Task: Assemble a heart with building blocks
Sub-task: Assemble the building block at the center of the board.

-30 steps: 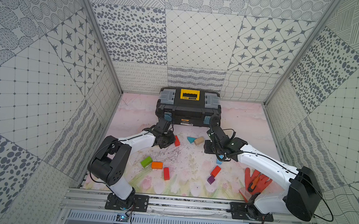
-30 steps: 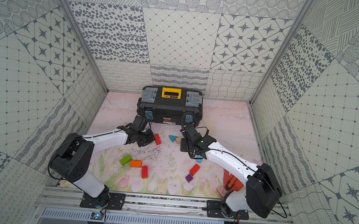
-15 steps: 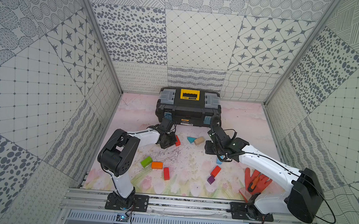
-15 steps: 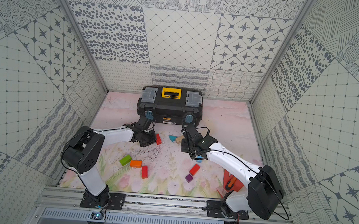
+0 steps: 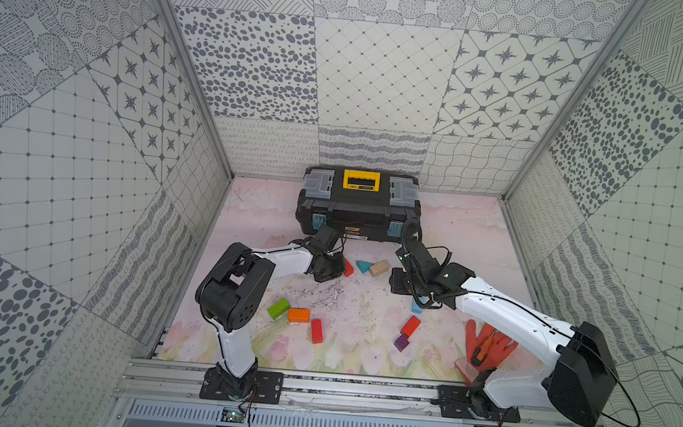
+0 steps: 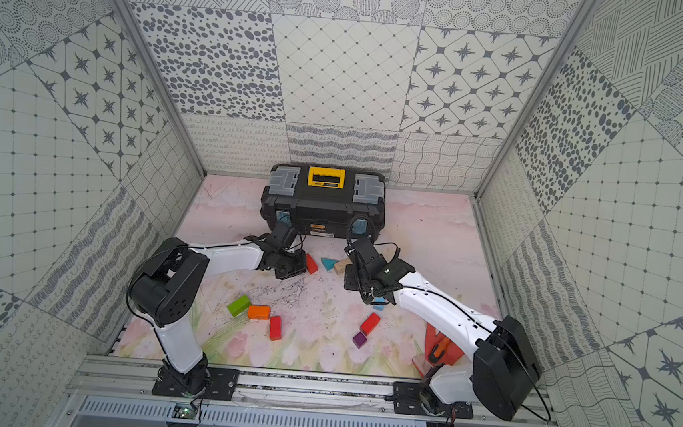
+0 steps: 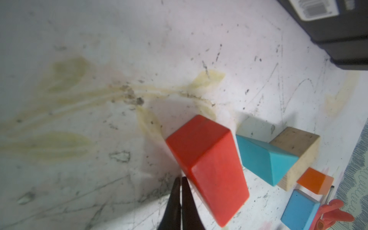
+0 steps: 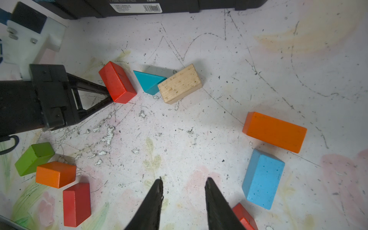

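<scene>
Just in front of the black toolbox (image 5: pixel 358 220), the building blocks' far row lay on the table (image 5: pixel 267 204): a red brick (image 5: pixel 348 267), the teal triangle (image 5: pixel 363 265) and, touching it, a plain-wood brick (image 5: pixel 379 268). Farther from the toolbox lay a green brick (image 5: pixel 278 308), an orange brick (image 5: pixel 298 315), a second red brick (image 5: pixel 316 330), a light blue brick (image 8: pixel 262 179) and the purple cube (image 5: pixel 401 342), the heart unfinished. Beside the first red brick the left fingers (image 7: pixel 175 201) were clenched on nothing, while the right fingers (image 8: pixel 154 201) stood parted and empty.
</scene>
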